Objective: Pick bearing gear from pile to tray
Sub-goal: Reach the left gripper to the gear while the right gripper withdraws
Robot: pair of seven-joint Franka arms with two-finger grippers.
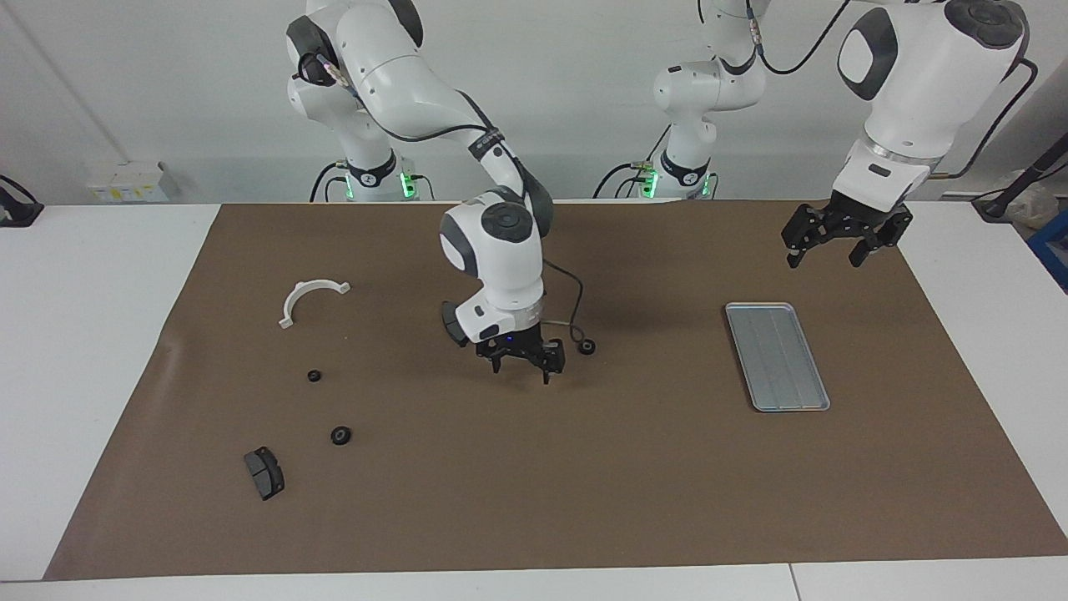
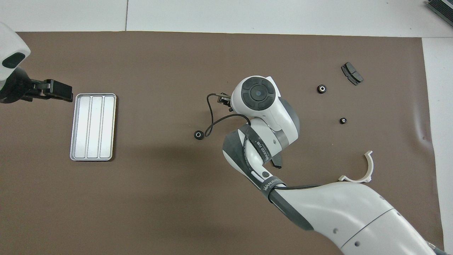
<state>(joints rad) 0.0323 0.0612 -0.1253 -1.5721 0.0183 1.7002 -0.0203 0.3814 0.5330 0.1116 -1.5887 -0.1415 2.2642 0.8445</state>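
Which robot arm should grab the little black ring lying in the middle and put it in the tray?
Probably the left: the ring lies toward its end, its open gripper hovers near the tray.

- 3 small black rings are counted on the brown mat: one [image 1: 587,346] mid-table, two [image 1: 314,376] [image 1: 340,435] toward the right arm's end
- 2 dark grey brake-pad pieces: one [image 1: 264,472] fully seen, one [image 1: 453,324] mostly hidden by the right arm
- 1 white half-ring bracket [image 1: 310,300]
- 1 silver tray [image 1: 777,356]
- 2 robot arms, 2 grippers [image 1: 524,367] [image 1: 823,249]
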